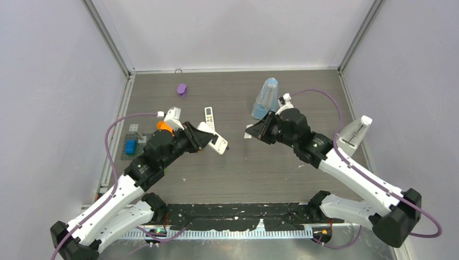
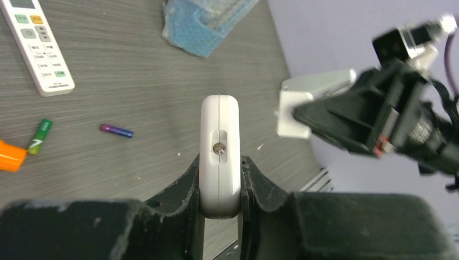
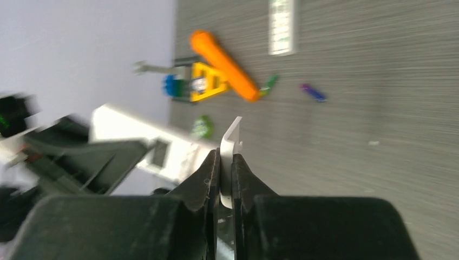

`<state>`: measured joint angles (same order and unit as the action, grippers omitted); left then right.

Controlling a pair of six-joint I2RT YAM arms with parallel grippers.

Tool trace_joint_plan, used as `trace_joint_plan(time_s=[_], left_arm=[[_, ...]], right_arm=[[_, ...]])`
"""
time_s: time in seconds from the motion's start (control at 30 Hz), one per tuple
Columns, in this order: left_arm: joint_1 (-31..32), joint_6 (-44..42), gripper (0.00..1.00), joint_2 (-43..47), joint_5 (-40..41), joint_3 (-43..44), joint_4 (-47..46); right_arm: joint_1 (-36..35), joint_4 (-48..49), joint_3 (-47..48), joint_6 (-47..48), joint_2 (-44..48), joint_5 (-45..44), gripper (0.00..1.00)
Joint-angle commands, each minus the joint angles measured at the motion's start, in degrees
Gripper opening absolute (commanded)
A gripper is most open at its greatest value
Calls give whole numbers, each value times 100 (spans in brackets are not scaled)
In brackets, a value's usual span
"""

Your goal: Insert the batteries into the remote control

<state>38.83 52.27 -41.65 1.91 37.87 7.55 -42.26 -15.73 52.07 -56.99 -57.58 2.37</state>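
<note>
Left wrist view: my left fingers [image 2: 181, 189] clamp a white remote [image 2: 219, 157] end-on above the worktop [image 2: 135, 81]; a purple battery [image 2: 116, 130] and a green battery [image 2: 40, 135] lie loose there; a second remote [image 2: 38, 46] has key labels too small to read; my right fingers [image 3: 203, 181] pinch a thin white panel [image 3: 231, 143].

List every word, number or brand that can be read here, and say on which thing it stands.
No text can be read.
Button remote: labels on the buttons, too small to read.
Green battery: white marks on the wrapper, too blurred to read.
Purple battery: no print shows.
White remote, seen end-on: no print shows.
White cover: blank.
</note>
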Motion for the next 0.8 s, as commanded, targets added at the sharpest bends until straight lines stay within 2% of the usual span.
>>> trace_joint_plan(time_s=[0.0, 0.13, 0.27, 0.4, 0.47, 0.53, 0.57, 0.63, 0.77], left_arm=[[-33, -1287, 0, 6, -461, 450, 584], [-43, -1698, 0, 89, -563, 475, 837], [-68, -1885, 0, 141, -1118, 349, 601], [-76, -2071, 0, 44, -1737, 295, 404], [-86, -2205, 0, -27, -2101, 310, 342], [-85, -2326, 0, -105, -2430, 385, 259], [-85, -2357, 0, -135, -2565, 428, 201], [-81, -2418, 0, -189, -2812, 521, 163], [-84, -2528, 0, -209, -3134, 590, 113]], right_arm=[[503, -1083, 158, 1316, -827, -177, 5], [651, -1869, 325, 1851, -1802, -887, 5], [690, -1441, 77, 1912, -2291, -892, 8], [701, -1526, 296, 1988, -2832, -1016, 12], [702, -1608, 454, 2069, -3082, -995, 20], [702, -1730, 613, 2143, -3300, -919, 34], [710, -1770, 660, 2176, -3386, -812, 46], [713, -1791, 735, 2202, -3303, -595, 58], [714, -1570, 607, 2249, -2551, 84, 69]])
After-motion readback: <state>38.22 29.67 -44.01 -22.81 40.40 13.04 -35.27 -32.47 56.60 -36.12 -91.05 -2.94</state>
